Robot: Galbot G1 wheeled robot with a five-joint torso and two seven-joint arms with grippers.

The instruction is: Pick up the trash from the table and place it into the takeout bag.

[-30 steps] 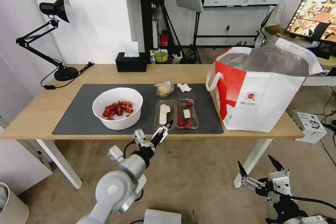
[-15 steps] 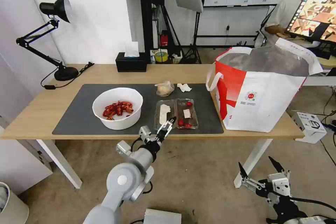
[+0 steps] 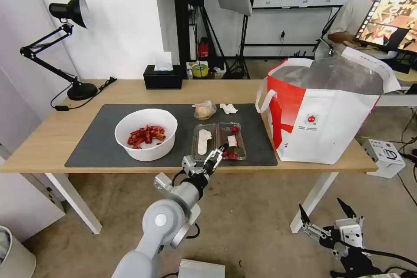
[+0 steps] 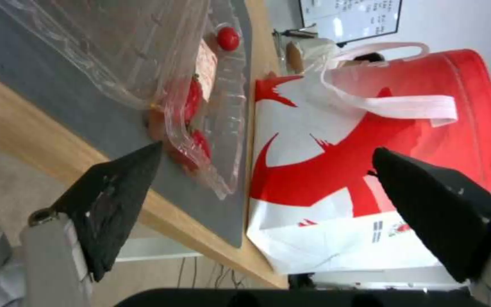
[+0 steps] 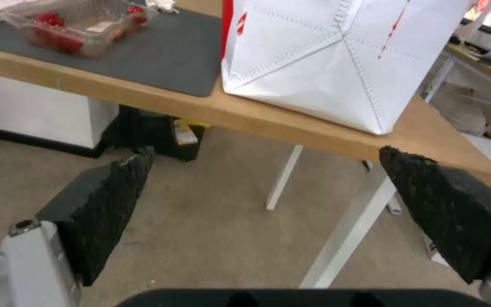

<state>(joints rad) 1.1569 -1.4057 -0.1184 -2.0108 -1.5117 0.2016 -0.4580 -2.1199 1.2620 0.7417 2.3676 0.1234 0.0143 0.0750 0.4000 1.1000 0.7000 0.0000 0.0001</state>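
While our head view lists left gripper (image 3: 218,153) at the table's (image 3: 52,139) front edge, our wrist view adds: jaws wide, empty, by tray (image 4: 200,85).

You see a light-wood tabletop (image 3: 52,139) under a matt dark grey mat (image 3: 100,143). The hinged tray (image 4: 160,64) is clear, glossy, crinkled plastic. The takeout bag (image 3: 334,126) looks like woven white-and-red fabric, lined with silver foil.

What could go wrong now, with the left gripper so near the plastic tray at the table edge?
1. The open left gripper nears the clear hinged plastic tray, lying open; a pinch on one thin wall could tip out its small red fruits.
2. The tray lies near the light-wood table edge, so a nudge might slide it off.
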